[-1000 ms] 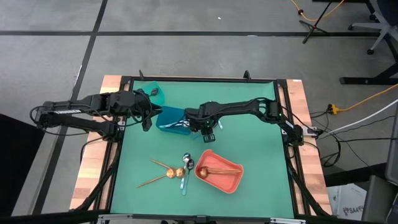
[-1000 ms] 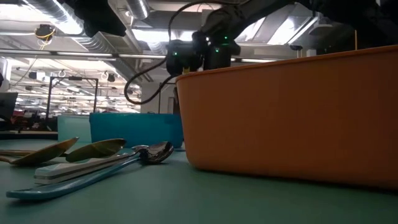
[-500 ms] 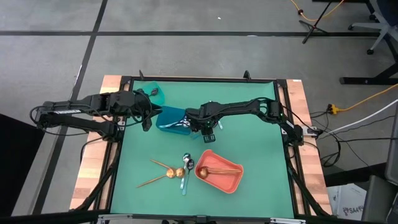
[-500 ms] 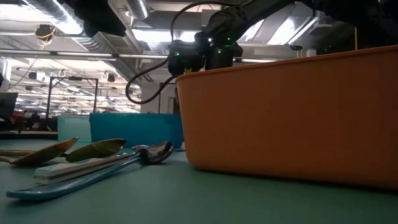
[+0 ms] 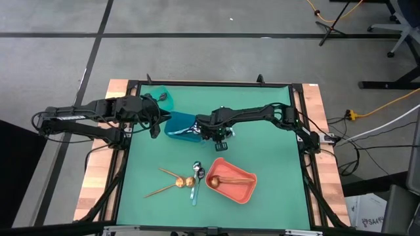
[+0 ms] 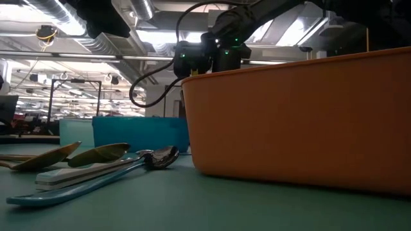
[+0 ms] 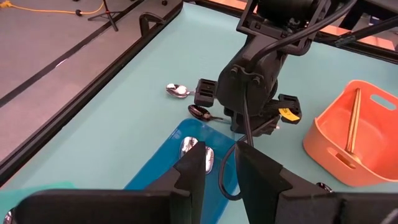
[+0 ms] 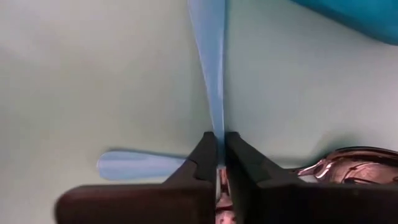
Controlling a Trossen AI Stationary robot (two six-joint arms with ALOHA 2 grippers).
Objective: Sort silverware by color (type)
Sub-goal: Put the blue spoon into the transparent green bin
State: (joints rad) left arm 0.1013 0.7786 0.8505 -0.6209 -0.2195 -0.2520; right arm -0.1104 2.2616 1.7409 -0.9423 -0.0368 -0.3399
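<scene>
Three bins are sitting on the tabletop (image 5: 262, 151): a teal bin (image 5: 163, 96) near the far edge, a blue bin (image 5: 178, 124) at mid-table, and a coral bin (image 5: 244, 190) toward the near edge. The right pincer (image 8: 217, 163) is pinching a light-blue-handled spoon (image 8: 210, 68) beside the blue bin. The left pincer (image 7: 219, 167), fingers narrowly parted, is hovering empty over that bin. Two copper spoons (image 5: 172, 181) are lying near the near edge beside two more utensils (image 5: 196, 176).

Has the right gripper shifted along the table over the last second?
No. In the high view the right gripper sits at the same spot beside the blue bin; it has only closed, on a light-blue handle.
</scene>
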